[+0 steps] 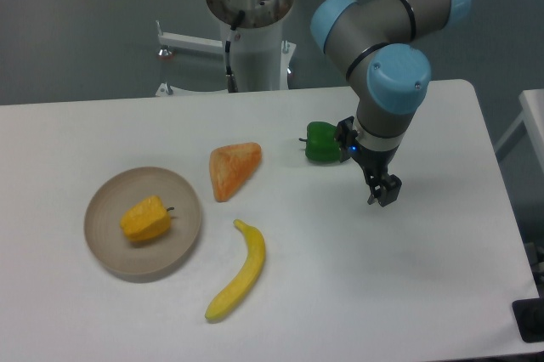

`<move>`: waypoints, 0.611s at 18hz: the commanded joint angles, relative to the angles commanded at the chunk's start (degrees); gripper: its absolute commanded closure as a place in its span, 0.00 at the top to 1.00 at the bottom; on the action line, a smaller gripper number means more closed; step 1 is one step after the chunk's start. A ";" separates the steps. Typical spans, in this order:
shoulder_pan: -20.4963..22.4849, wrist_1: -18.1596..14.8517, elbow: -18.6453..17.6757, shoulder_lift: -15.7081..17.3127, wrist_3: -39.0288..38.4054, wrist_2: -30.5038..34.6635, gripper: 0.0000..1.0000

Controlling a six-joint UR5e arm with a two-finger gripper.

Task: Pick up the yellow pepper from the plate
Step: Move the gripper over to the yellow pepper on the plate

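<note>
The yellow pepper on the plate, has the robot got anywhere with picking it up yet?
Nothing looks done: the small lumpy yellow-orange pepper lies on the round beige plate. Nothing is in hand; the two-finger gripper hangs empty near the green pepper, far across the white table. Reaching, gripping and lifting all remain.

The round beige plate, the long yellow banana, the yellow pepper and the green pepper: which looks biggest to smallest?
1. Round beige plate
2. Long yellow banana
3. Small yellow-orange pepper
4. Green pepper, partly hidden behind the arm, so its rank against the yellow one is unsure.
</note>
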 joint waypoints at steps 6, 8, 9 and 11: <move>-0.53 -0.09 -0.09 -0.26 -0.35 0.09 1.00; -1.75 -0.09 -0.70 -0.35 -0.61 0.09 1.00; -2.37 0.09 -1.92 -0.27 -0.88 -0.17 1.00; -5.17 0.44 -3.51 0.00 -5.94 -1.05 1.00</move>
